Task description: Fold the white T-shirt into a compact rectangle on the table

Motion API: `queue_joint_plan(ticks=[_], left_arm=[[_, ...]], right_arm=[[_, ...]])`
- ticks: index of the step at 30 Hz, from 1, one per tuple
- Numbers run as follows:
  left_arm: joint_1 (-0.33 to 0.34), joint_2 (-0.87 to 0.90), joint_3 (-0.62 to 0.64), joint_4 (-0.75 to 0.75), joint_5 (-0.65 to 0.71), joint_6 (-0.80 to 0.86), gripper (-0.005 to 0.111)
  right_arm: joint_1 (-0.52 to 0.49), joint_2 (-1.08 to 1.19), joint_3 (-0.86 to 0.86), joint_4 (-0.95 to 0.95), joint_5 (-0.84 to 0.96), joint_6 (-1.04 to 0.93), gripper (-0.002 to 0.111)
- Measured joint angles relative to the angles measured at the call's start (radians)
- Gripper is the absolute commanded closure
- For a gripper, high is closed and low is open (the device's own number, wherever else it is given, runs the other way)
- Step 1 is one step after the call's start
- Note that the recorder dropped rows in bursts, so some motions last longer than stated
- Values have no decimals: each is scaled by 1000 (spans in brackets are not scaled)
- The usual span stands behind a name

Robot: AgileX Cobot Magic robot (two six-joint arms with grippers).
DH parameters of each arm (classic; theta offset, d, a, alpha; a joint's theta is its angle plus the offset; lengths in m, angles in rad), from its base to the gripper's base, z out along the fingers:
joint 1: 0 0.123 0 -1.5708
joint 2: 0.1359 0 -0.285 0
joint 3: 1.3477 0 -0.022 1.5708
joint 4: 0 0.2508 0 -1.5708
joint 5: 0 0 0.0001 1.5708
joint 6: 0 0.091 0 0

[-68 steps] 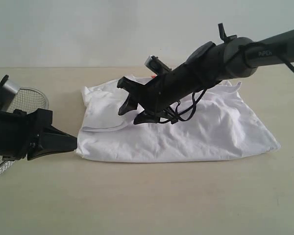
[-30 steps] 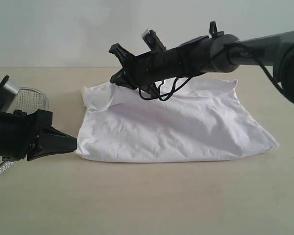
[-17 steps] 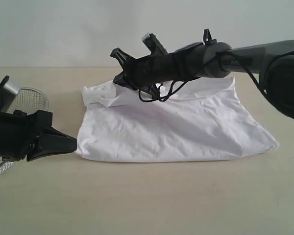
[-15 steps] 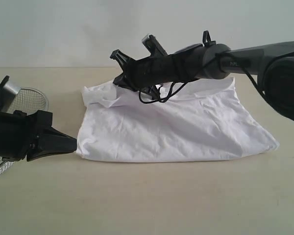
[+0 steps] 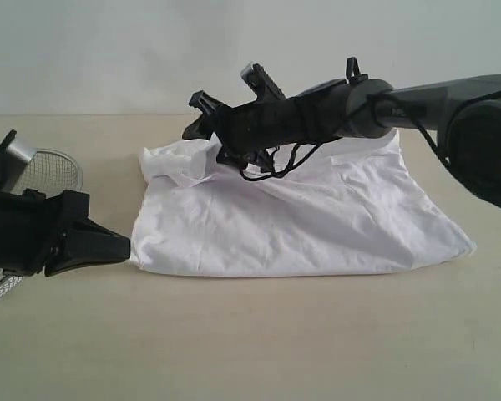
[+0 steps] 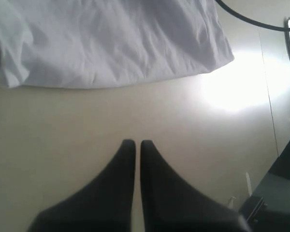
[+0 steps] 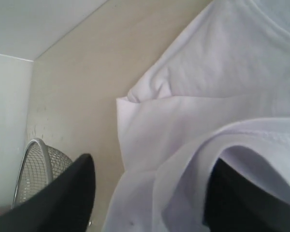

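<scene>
The white T-shirt (image 5: 317, 217) lies spread on the table (image 5: 275, 334), back side up, with a rumpled fold at its far left corner. My right gripper (image 5: 207, 132) hangs just above that corner, open. In the right wrist view its jaws (image 7: 150, 193) stand wide apart and a loose fold of the shirt (image 7: 208, 96) lies between them, resting against one finger. My left gripper (image 5: 127, 244) is shut with nothing in it, its tip well above the table near the shirt's near left edge. In the left wrist view its tips (image 6: 135, 143) point at the shirt's hem (image 6: 111, 43).
A round wire-mesh basket (image 5: 42, 167) stands at the far left, behind the left arm, and shows in the right wrist view (image 7: 38, 169). Bare tabletop (image 6: 63, 121) stretches in front of the shirt. A wall closes the far side.
My right gripper has opened and let go of the shirt's fold, which has dropped at the far left corner. The left arm has not moved.
</scene>
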Motion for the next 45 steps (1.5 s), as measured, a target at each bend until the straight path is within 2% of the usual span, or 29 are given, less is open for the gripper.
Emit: queue_joint_plan(ticks=[13, 17, 20, 22, 24, 25, 26, 27, 29, 31, 35, 41, 45], left_arm=[[0, 0, -2, 44, -6, 10, 102], [-15, 0, -97, 182, -23, -24, 102], [-17, 23, -232, 292, -32, -77, 102], [-17, 67, -318, 378, -28, -77, 92], [-17, 117, -396, 494, -10, -77, 70], [-17, 141, -429, 534, -1, -72, 58], [-17, 161, -457, 553, 1, -45, 49], [-22, 180, -484, 564, -4, 1, 47], [-38, 199, -512, 567, -19, 87, 48], [-77, 222, -546, 567, -68, 238, 48], [-134, 252, -553, 572, -177, 427, 48], [-183, 325, -553, 572, -325, 832, 45], [-185, 384, -557, 572, -374, 949, 43]], right_arm=[[-74, -38, 0, -26, 193, -20, 52], [-123, -94, 9, -126, 298, 19, 52], [-206, -119, 58, -166, 382, 26, 52], [-249, -133, 100, -174, 421, 17, 59], [-290, -162, 165, -179, 438, -15, 69], [-313, -185, 201, -177, 449, -36, 70], [-339, -204, 237, -177, 463, -64, 68], [-361, -223, 277, -175, 474, -88, 66], [-386, -247, 334, -175, 481, -124, 62], [-417, -291, 444, -164, 474, -184, 62], [-450, -325, 565, -128, 464, -277, 62], [-461, -329, 637, -54, 477, -348, 62], [-461, -331, 637, -28, 502, -365, 62]])
